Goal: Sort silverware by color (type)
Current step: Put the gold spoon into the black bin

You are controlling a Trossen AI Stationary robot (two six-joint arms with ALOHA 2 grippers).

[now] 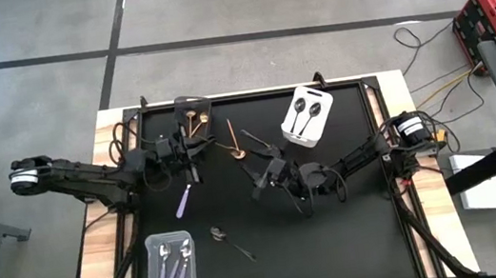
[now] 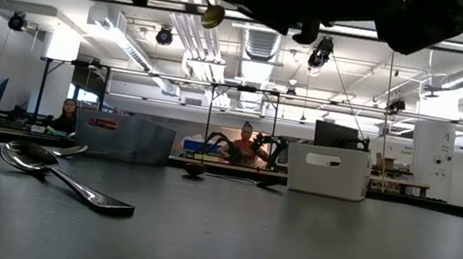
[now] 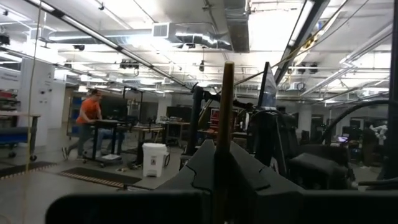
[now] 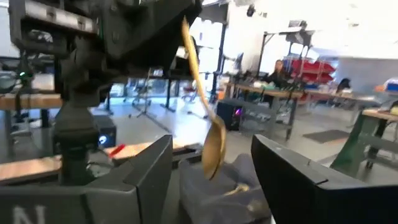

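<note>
The left gripper (image 1: 195, 157) is squeezed shut on a thin gold metal spoon (image 4: 204, 112), holding it up just beside the dark plastic bin (image 1: 193, 117). The right gripper (image 1: 267, 177) waits wide open, close by. A lilac-handled spoon (image 1: 183, 201) lies flat below the left gripper.

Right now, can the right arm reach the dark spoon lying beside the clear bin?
Probably yes: the right gripper is open and empty; the dark spoon lies alone on bare mat, unobstructed.
</note>
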